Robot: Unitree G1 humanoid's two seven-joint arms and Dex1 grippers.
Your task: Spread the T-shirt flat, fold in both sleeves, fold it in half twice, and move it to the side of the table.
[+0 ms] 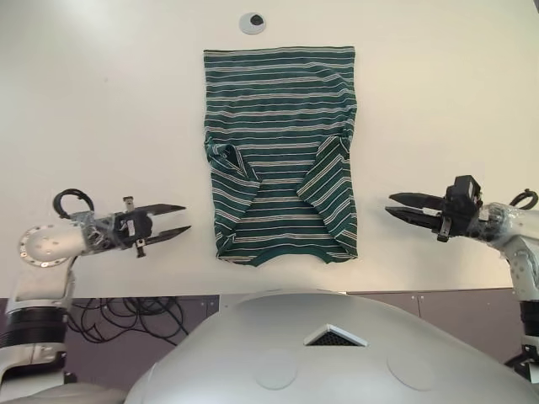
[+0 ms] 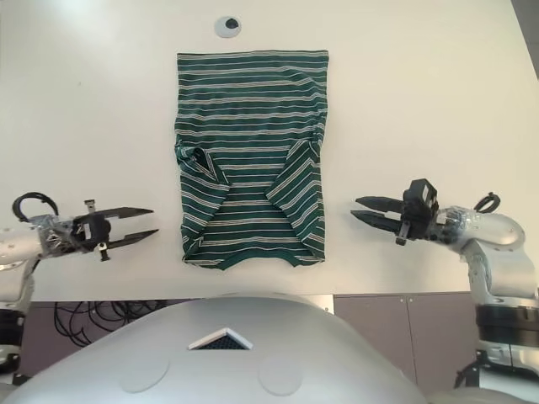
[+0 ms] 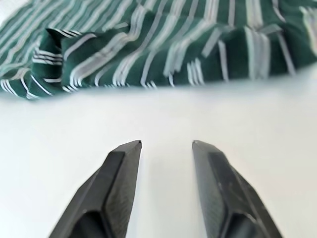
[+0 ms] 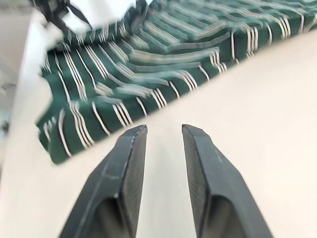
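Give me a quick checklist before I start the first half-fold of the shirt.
1. Sleeves folded in over the shirt: ok.
2. Left claw open and empty: ok.
3. Right claw open and empty: ok.
4. Both claws apart from the shirt, one at each side by its near end: ok.
5. Cloth smooth at the left sleeve fold: not ok, a small bunch shows there.
6. Round cap beyond the far end, apart from the shirt: ok.

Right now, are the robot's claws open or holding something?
Left claw: open, holding nothing, apart from the striped T-shirt.
Right claw: open, holding nothing.
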